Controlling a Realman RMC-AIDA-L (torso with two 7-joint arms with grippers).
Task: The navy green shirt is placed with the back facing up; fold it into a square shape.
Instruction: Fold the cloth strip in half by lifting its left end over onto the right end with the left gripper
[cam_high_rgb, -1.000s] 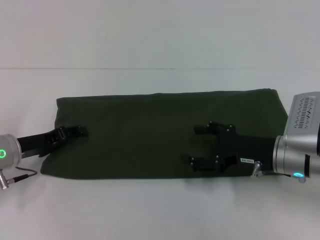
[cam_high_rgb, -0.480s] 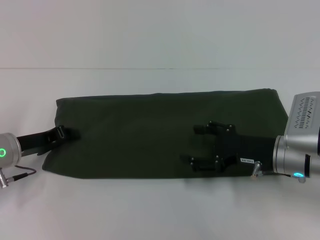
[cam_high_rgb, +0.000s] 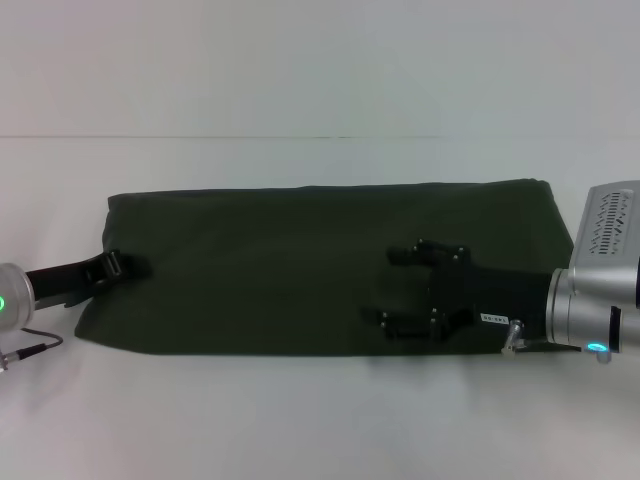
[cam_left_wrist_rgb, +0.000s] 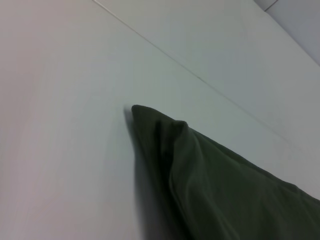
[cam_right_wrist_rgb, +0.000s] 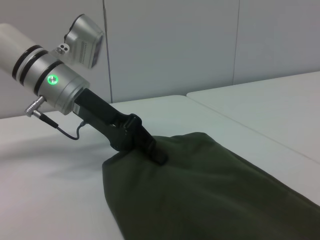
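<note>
head view, nearest first: the white table (cam_high_rgb: 300, 420) runs bare along the front edge, and on it the navy green shirt (cam_high_rgb: 290, 270) lies as a long dark band stretched from the robot's left to its right, plain surface up, no lettering showing. its near edge is a fairly straight line, its far edge slightly higher on the right end.

the right gripper (cam_high_rgb: 395, 288) comes in from the right side, its black body lying over the shirt's right half, its two fingers spread wide apart and pointing toward the shirt's middle, nothing between them; whether they press on the cloth or float just above it cannot be told. behind it sits the silver wrist with a small blue light.

the left gripper (cam_high_rgb: 128, 268) reaches in from the left edge, its black tip at the shirt's left end, about halfway between the near and far edges. the right wrist view shows this gripper (cam_right_wrist_rgb: 159, 156) farther off, its tip sunk into a raised bunch of the shirt (cam_right_wrist_rgb: 210, 190); the fingers look pressed together on the cloth there, though the tips are buried in the fabric. a green light glows on its silver wrist.

the left wrist view shows only a lifted, creased corner of the shirt (cam_left_wrist_rgb: 200, 175) against the table (cam_left_wrist_rgb: 60, 125).

beyond the shirt the table carries on pale to a faint seam line.
</note>
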